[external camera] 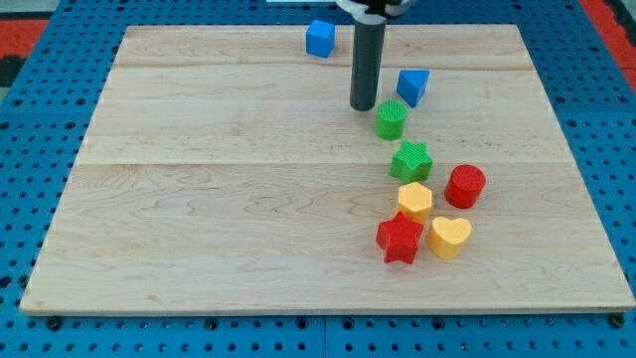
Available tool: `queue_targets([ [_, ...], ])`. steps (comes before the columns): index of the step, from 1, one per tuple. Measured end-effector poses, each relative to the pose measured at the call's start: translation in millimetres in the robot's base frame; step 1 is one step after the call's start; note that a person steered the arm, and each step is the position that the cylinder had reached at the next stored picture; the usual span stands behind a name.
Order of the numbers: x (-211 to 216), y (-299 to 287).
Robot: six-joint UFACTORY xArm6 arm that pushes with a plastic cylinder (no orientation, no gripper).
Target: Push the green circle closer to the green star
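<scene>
The green circle (391, 119) sits on the wooden board right of centre. The green star (410, 161) lies just below it and slightly right, with a small gap between them. My tip (363, 106) is the lower end of the dark rod. It stands just to the upper left of the green circle, close to it; I cannot tell whether they touch.
A blue triangle block (413, 87) lies right of my tip. A blue cube (319, 39) sits near the view's top. Below the star are a yellow hexagon (414, 201), a red circle (464, 186), a red star (399, 239) and a yellow heart (449, 237).
</scene>
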State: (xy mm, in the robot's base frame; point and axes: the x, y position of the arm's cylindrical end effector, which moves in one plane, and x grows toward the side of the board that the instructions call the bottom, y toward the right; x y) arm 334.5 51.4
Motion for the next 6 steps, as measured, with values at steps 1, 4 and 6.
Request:
queue_targets([
  [1,-20.4,0.3],
  [4,59.1,1.0],
  [6,11.3,28.4],
])
